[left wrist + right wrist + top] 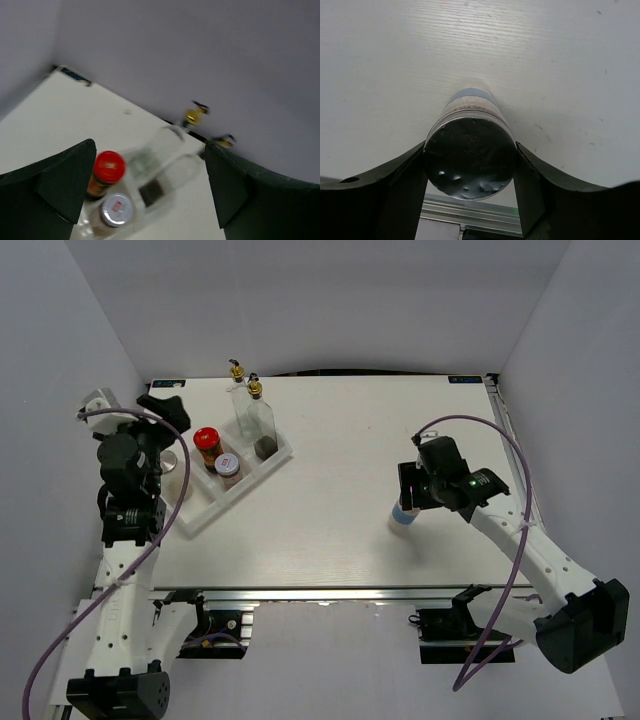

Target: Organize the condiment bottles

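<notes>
The right gripper [470,162] pinches a shaker [469,107] by its sides, upright and low over the counter [330,490], well right of the rack [284,452]. That looks like a grip for carrying it to a free compartment. The left gripper [150,170] is spread and empty just left of the rack, where a red jar [107,167], a second shaker [116,210] and the tall bottles [257,418] stand.

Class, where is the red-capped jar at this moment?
In the top view, the red-capped jar stands in the white rack on the left side of the table, right beside a silver-lidded shaker.
</notes>
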You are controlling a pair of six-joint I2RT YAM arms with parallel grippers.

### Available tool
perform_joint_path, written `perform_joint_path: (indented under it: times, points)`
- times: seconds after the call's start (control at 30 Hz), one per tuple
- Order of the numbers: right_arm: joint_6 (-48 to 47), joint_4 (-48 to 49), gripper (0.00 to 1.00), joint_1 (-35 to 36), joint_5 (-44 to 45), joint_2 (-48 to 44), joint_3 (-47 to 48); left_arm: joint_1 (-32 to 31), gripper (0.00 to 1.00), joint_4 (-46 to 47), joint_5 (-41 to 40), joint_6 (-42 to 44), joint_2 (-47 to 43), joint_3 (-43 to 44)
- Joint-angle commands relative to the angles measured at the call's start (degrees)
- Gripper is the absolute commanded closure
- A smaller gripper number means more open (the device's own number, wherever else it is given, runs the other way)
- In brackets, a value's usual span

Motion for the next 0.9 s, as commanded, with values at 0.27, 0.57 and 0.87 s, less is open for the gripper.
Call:
perform_joint_path:
  times: [0.27, 0.57, 0.87]
  points:
    - [-12.0, 7.0, 1.0, 0.5, -18.8, 1.7, 9.9, -27.3, 0.02, 13.6, 44.8, 22.6, 9.2, -8.4]
    - [-20.0, 1.5, 1.0, 7.6, -31.8, 3.5, 17.5, -35.4, 0.02, 21.1, 57.7, 30.7, 27.2, -6.7]
    - [-20.4, -3.2, 1.0, 9.5, -34.2, 6.1, 22.6, -40.7, 0.02, 23.9, 68.1, 40.9, 26.9, -8.7]
